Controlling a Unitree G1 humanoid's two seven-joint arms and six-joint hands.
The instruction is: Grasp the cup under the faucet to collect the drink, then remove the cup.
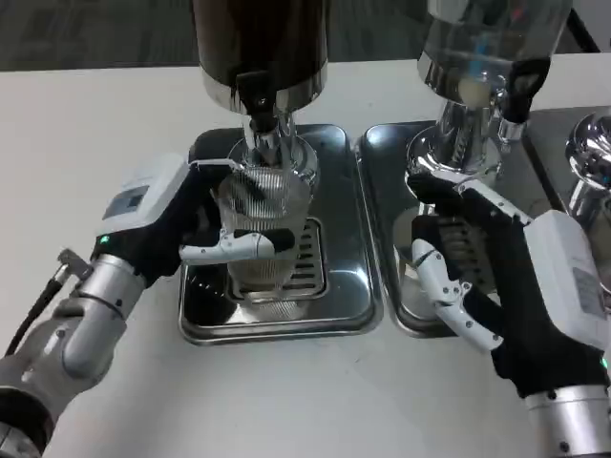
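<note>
Across the middle of the frame runs the white table, with a strip of grey carpet along the top edge.

Two drink dispensers stand at the upper edge. Dark dispenser, upper centre, over the left drip tray. Clear dispenser, upper right, over the right drip tray. A chrome part of a third unit shows at the far right edge.

Left hand, centre left: fingers wrapped around the ribbed clear cup, grasping it. Cup stands upright on the left tray's grate, directly beneath the faucet of the dark dispenser. No liquid plainly visible in the cup; cannot tell whether any is flowing.

Right hand, lower right: released, fingers apart, holding nothing, hovering over the right tray just beside the clear dispenser's base.

Risks, as judged:
- Cup rim sits very close to the faucet. Lifting straight up would likely knock it; cup probably needs to drop clear or slide toward the frame's bottom first.
- Ribbed plastic looks thin. Too hard a squeeze could deform it and spill.
- Pulling away while drink runs would send it onto the tray.
- Tray lip at the front could catch the cup's base if dragged.
- Right hand's fingers near the clear dispenser's tap could bump it.
</note>
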